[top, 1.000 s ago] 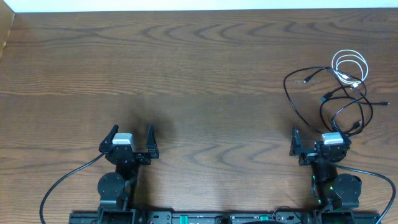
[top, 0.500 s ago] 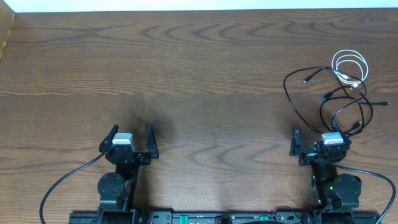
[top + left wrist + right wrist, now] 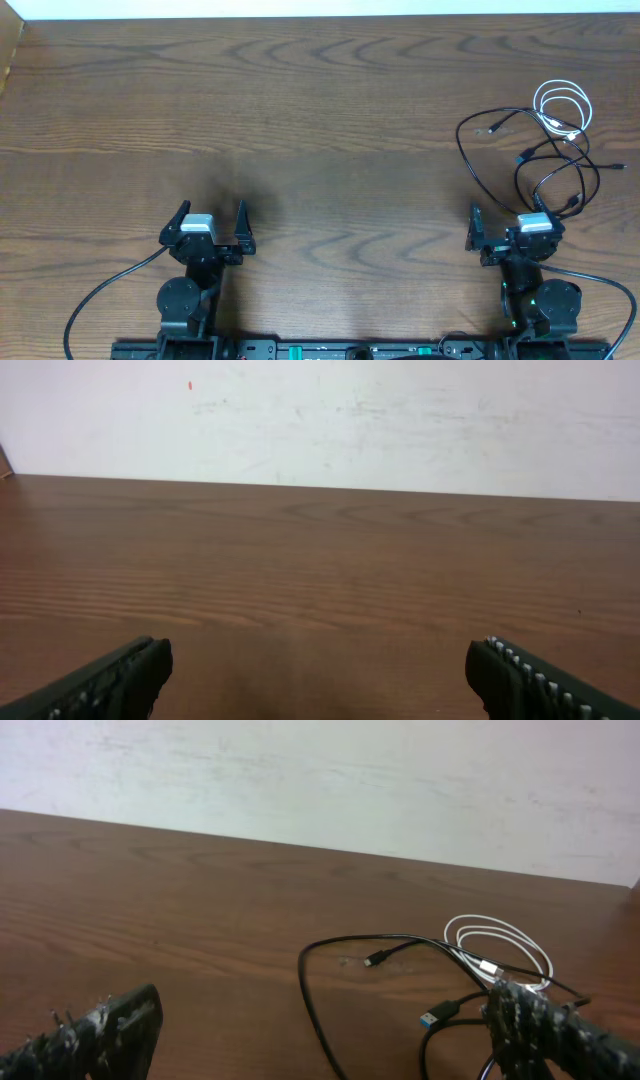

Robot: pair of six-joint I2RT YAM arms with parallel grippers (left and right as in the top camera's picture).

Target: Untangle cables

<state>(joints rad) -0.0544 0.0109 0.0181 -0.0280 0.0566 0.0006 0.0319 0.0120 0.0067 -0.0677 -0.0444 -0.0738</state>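
Left tool (image 3: 212, 211) wide open, empty, right tool (image 3: 509, 214) likewise, beside cables (image 3: 553, 122)

"What is under everything?"
"A big brown wooden table (image 3: 330, 130). It has dark wavy lines in the wood."
"And what is behind it?"
"A white wall (image 3: 320, 420) with faint gray marks and one tiny red dot (image 3: 190, 385). The table goes right up to it."
"Is it bright?"
"Yes. The light is soft and the tabletop shines a little."
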